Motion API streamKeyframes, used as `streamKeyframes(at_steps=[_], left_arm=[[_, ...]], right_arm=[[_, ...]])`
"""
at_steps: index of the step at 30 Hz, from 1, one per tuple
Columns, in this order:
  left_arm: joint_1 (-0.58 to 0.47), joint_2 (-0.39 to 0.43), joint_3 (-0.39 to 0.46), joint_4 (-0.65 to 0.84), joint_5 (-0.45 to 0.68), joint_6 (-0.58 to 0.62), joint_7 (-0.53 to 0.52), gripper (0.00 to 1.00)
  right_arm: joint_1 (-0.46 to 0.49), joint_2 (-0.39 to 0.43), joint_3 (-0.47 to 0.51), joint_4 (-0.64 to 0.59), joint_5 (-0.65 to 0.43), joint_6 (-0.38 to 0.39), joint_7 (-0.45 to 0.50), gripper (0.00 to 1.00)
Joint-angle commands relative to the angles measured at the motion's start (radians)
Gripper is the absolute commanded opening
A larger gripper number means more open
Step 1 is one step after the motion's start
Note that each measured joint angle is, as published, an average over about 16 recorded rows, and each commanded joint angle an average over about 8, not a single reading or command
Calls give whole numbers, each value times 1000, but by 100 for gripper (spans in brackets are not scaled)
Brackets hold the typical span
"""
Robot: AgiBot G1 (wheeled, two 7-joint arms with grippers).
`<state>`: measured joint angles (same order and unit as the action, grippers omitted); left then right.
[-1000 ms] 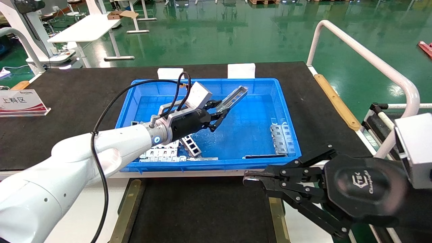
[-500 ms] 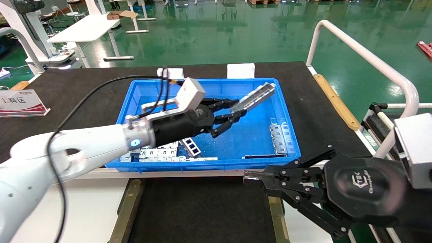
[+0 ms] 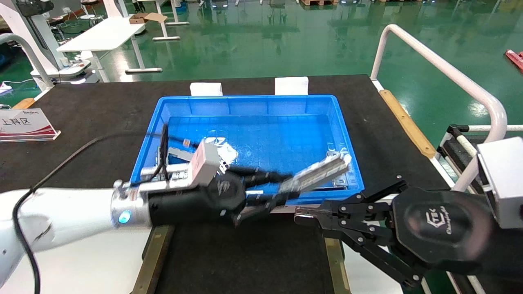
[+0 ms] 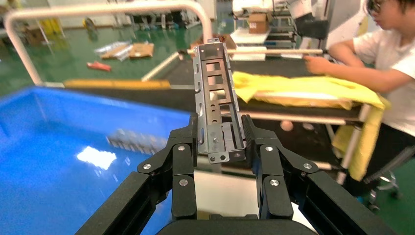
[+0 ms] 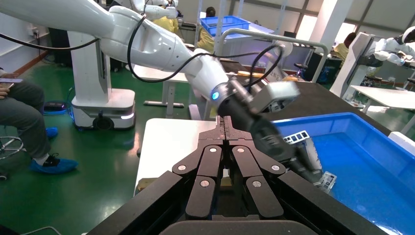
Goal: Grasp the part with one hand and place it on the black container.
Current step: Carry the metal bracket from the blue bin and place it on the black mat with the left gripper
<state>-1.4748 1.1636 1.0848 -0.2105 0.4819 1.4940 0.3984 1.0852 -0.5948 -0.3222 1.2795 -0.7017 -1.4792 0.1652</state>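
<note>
While over crate rim: my left hand [image 3: 261,196] clamps the part [image 3: 316,175]
Part: tilted, above the blue crate [image 3: 261,102]
Right hand [image 3: 300,218]: closed, empty, beside the blue crate

**Readable markings in the scene**

A white and red sign card [image 3: 25,124] stands on the black table mat [image 3: 81,118] at the far left of the head view. It carries the dark Chinese characters 上料区, with a small line of print above them that is too small to read.

The round black housing of the right gripper [image 3: 304,216], low at the right of the head view, bears a pale angular logo with a word in script under it. The word seems to begin "Ch", but the rest cannot be made out.

No other lettering, numbers or labels can be read in either wrist view.
</note>
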Motion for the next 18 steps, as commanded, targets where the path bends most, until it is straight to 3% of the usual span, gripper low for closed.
streamKeyframes(at_steps=[1,8,18], left_arm=[[12,-11,6,15,7,34,2,0],[98,-78,18,-13,6,81,-17,0],[276,-188,25,-120,-28,52,-71,0]], right_arm=[[0,0,0,0,0,0,0,0],[0,0,0,0,0,0,0,0],[0,0,-1,0,0,0,0,0]])
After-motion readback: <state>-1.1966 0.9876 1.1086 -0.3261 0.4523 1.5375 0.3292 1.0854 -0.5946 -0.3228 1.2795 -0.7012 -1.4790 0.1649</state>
